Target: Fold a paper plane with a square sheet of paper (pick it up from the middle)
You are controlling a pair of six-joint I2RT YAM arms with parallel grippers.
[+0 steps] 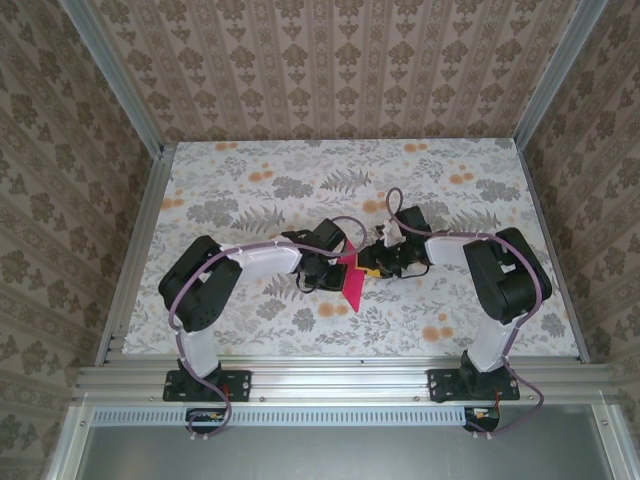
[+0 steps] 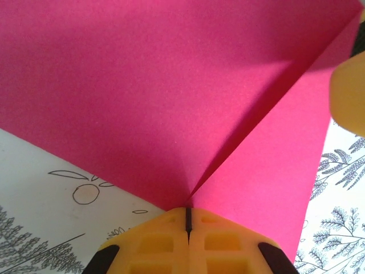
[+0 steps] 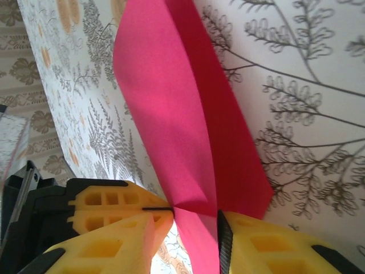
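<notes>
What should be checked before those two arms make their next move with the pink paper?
1. Left hand shut on the square sheet of paper, pinching it where a crease ends: ok.
2. Paper passes between the right hand fingers: ok.
3. Right hand gripping the paper: not ok; its fingers stand apart.
4. Paper free of tears on the sides that show: ok.
5. Paper's lower tip free of the table: cannot tell.
6. Room between the two hands: cannot tell; they sit very close together.
</notes>
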